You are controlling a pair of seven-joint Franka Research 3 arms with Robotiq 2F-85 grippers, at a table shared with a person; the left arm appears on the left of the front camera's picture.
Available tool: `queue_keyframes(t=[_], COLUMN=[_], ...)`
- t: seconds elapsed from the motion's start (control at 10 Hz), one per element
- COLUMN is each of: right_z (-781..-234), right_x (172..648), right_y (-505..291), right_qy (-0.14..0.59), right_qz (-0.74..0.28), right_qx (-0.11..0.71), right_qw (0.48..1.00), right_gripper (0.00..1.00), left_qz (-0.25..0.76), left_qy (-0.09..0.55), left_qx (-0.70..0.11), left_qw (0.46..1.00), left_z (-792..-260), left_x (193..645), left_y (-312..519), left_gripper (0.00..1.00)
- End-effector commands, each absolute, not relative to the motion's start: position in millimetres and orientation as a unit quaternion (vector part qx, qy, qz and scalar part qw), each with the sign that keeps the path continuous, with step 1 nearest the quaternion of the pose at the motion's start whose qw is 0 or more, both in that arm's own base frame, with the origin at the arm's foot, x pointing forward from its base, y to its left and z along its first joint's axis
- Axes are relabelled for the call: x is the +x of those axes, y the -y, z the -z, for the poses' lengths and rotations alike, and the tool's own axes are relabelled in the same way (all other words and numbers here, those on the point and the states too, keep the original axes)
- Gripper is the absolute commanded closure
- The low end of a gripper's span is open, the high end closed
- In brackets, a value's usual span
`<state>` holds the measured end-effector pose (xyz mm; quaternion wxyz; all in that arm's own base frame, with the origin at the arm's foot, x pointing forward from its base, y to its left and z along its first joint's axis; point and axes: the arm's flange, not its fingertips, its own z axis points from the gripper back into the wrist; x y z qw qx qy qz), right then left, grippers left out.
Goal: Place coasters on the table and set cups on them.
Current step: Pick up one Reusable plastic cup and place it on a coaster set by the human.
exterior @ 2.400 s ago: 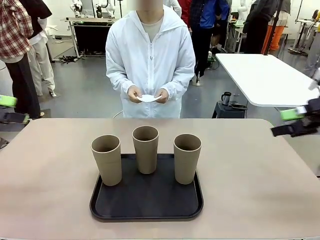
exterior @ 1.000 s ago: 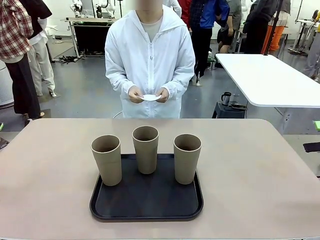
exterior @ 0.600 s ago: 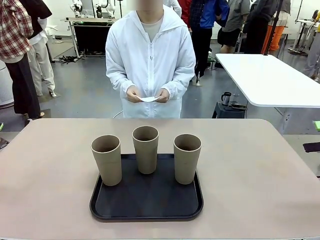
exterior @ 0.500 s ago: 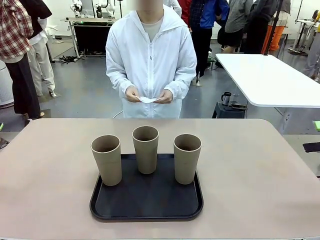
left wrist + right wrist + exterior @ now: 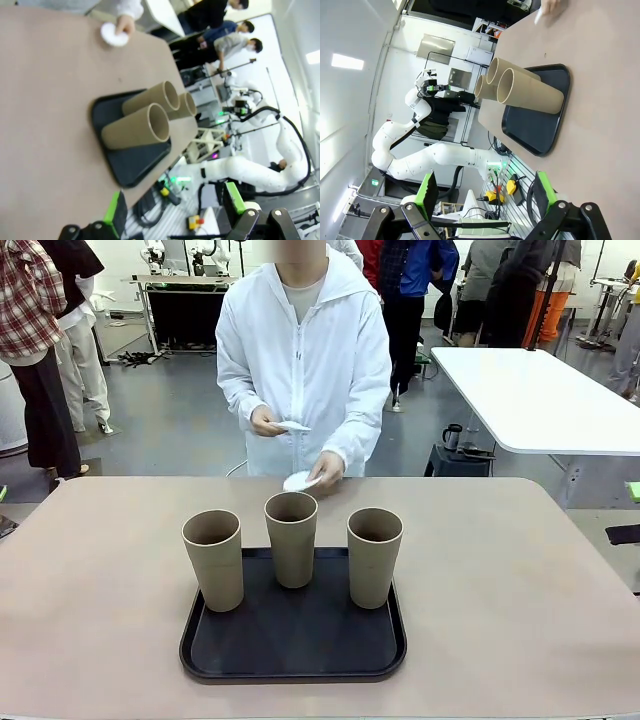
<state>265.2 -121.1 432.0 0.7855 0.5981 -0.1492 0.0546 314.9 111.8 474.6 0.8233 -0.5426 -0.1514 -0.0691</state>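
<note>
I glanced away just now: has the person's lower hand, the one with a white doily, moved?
Yes. The hand has dropped from chest height with one coaster toward the table, just behind the middle cup.

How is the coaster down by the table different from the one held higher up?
The low coaster is held near the table's far edge; the high coaster is by the person's waist. The low coaster shows its round face; the high coaster looks flat, nearly edge-on. Both are white and held.

Tbl [image 5: 100,570] w/ blk tray [image 5: 290,645], near-side ctr
</note>
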Motion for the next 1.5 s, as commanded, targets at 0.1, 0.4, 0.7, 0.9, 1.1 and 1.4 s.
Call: queue_keyframes(t=[0.1,0.4,0.7,0.9,1.1,1.4], right_z=[-431.1,-431.1,-431.1,-431.1,-431.1,-431.1], right_x=[265.6,265.6,265.6,265.6,265.6,265.6], right_y=[122.9,122.9,122.9,122.9,122.9,122.9], right_qy=[0.151,0.151,0.151,0.151,0.151,0.151], right_qz=[-0.058,-0.058,-0.058,-0.058,-0.058,-0.058], right_qx=[0.602,0.602,0.602,0.602,0.602,0.602], right_qw=[0.782,0.782,0.782,0.782,0.782,0.782], right_gripper=[0.00,0.00,0.00,0.00,0.00,0.00], left_qz=[0.073,0.073,0.073,0.073,0.073,0.073], left_qy=[0.157,0.157,0.157,0.157,0.157,0.157], left_qx=[-0.549,-0.549,-0.549,-0.549,-0.549,-0.549], left_qw=[0.818,0.818,0.818,0.818,0.818,0.818], left_z=[-473.8,-473.8,-473.8,-473.8,-473.8,-473.8], left_x=[313.5,313.5,313.5,313.5,313.5,313.5], left_y=[-114.2,-114.2,-114.2,-114.2,-114.2,-114.2], left_gripper=[0.00,0.00,0.00,0.00,0.00,0.00])
